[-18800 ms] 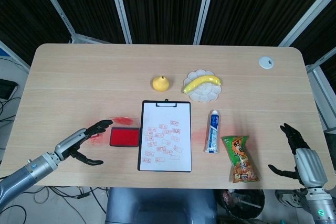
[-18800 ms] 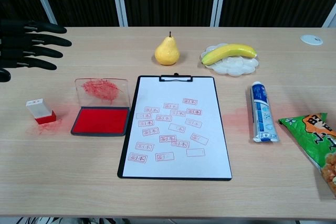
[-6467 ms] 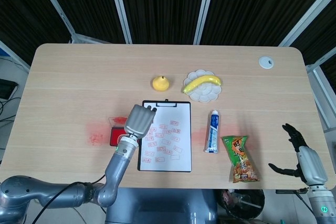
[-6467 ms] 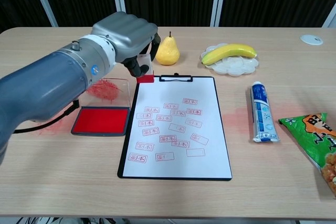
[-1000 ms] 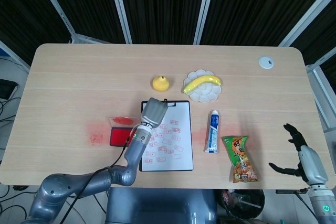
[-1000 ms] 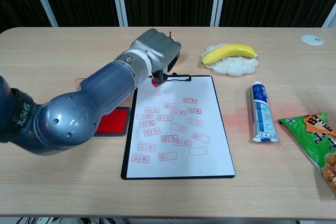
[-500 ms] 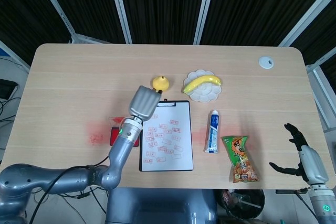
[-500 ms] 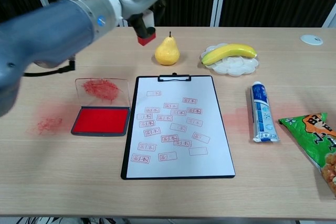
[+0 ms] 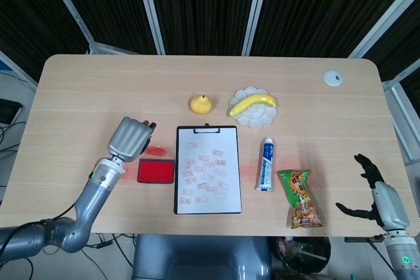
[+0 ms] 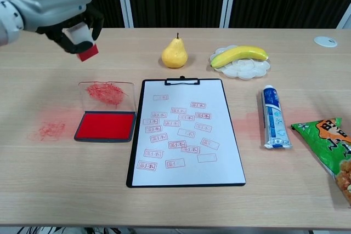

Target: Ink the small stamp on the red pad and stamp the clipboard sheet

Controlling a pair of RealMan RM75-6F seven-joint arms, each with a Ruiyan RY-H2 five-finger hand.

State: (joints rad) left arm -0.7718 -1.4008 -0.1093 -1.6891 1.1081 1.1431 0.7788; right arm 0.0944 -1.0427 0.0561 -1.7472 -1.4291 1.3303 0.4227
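My left hand (image 9: 130, 137) (image 10: 52, 4) is raised above the table, left of the clipboard, and grips the small white stamp (image 10: 84, 45) with its red face turned down. The red ink pad (image 9: 155, 171) (image 10: 105, 126) lies open below and to the right of it, its clear lid (image 10: 107, 92) smeared red. The black clipboard (image 9: 207, 169) (image 10: 186, 132) holds a white sheet covered with several red stamp marks. My right hand (image 9: 375, 192) hangs open at the table's right edge, holding nothing.
A pear (image 10: 174, 53) and a banana (image 10: 239, 55) on a white plate (image 10: 258, 67) lie behind the clipboard. A toothpaste tube (image 10: 272, 117) and a snack bag (image 10: 333, 148) lie to the right. A red ink smear (image 10: 48, 130) marks the table on the left.
My left hand has carried the stamp up off the top of the sheet and swung left, past the ink pad's far side. The right hand has not moved.
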